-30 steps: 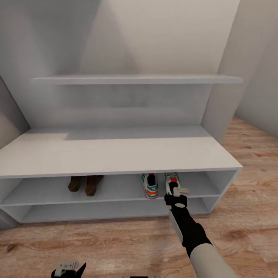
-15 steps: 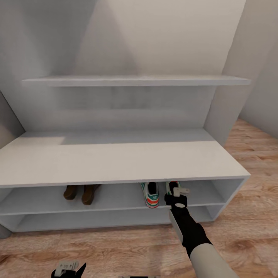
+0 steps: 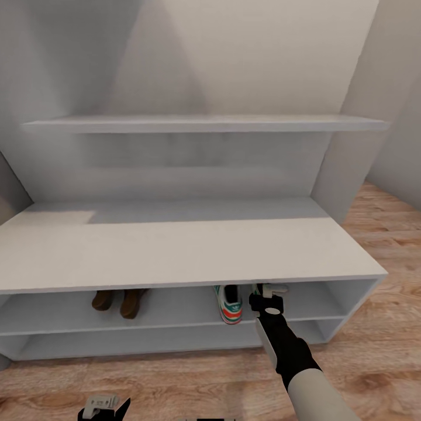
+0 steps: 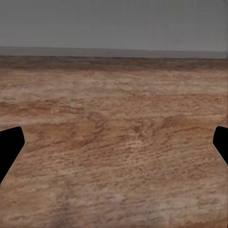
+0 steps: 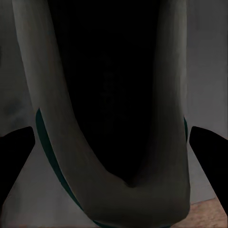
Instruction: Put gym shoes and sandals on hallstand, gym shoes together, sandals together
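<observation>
Head view: pale rack [image 3: 175,251] on plank floor [image 3: 175,380]. On its upper shelf row, two brown sandals [image 3: 117,302] side by side toward the left end; one gym shoe [image 3: 228,303] right of them. Right gripper [image 3: 268,297] reaching under the rack's top just beside that shoe, around the second gym shoe [image 5: 114,142]; whether pressing or loose, cannot tell. Left gripper [image 4: 114,142] spread wide, low over bare floor before the rack.

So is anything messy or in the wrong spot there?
Nothing stands out. Two dark-brown leather sandals sit side by side on the pale-grey shoe rack's upper shelf; one white sneaker stands nearby, and the right end effector reaches in beside it.
</observation>
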### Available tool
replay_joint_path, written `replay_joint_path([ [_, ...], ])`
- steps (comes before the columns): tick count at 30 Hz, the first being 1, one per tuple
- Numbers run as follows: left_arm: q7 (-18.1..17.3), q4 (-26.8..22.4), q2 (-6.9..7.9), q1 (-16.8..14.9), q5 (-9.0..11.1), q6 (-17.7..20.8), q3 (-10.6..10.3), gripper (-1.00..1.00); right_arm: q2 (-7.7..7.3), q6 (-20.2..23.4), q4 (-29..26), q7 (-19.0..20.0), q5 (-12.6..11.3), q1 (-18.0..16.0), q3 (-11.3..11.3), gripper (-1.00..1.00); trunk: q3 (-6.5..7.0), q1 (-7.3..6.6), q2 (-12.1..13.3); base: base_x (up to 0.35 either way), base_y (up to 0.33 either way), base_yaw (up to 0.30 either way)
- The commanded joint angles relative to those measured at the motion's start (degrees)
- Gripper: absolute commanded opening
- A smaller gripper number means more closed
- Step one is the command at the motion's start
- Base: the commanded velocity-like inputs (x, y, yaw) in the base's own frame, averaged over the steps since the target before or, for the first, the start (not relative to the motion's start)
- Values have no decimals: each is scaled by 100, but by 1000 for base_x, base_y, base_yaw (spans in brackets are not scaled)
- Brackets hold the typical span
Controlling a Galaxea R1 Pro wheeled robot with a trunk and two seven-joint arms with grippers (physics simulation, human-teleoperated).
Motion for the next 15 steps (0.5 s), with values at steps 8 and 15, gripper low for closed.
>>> replay_joint_path([
  [8, -28, 1, -3, -6, -58, -28, 49, 100, -1, 50, -9, -24, 32, -2, 10, -100, -5, 0, -2, 23, 3, 0],
  [15, -28, 0, -3, -6, -57, -30, 51, 100, -1, 50, -8, -24, 33, -2, 9, -100, -5, 0, -2, 88, 70, 0],
])
